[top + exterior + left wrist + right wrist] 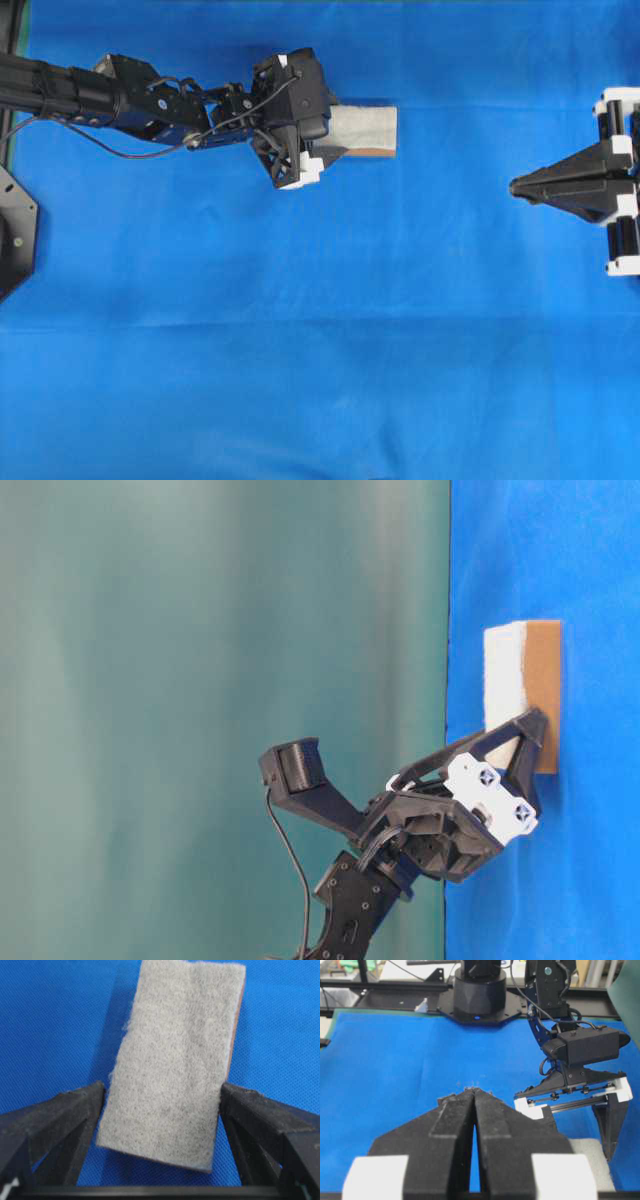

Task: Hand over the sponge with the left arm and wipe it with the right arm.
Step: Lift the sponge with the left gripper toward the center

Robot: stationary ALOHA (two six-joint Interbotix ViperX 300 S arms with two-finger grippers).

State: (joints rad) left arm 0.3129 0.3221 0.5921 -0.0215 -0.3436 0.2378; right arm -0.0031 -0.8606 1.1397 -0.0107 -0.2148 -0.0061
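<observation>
The sponge [370, 128] lies flat at the back middle of the blue cloth, grey-white top up, with the orange-brown layer showing along its near edge. My left gripper [338, 128] straddles its left end. In the left wrist view the fingers [85, 1110] sit against both long sides of the sponge [175, 1060], which is slightly skewed between them. I cannot tell whether it rests on the cloth or is just off it. My right gripper [515, 186] is shut and empty at the right edge, pointing left. The right wrist view [474, 1091] shows its tips together.
The blue cloth [320, 350] covers the table. The left arm's base plate [15, 235] sits at the left edge. In the right wrist view the sponge [590, 1160] and left gripper housing [585, 1047] are ahead on the right, with the arm's base [480, 990] beyond.
</observation>
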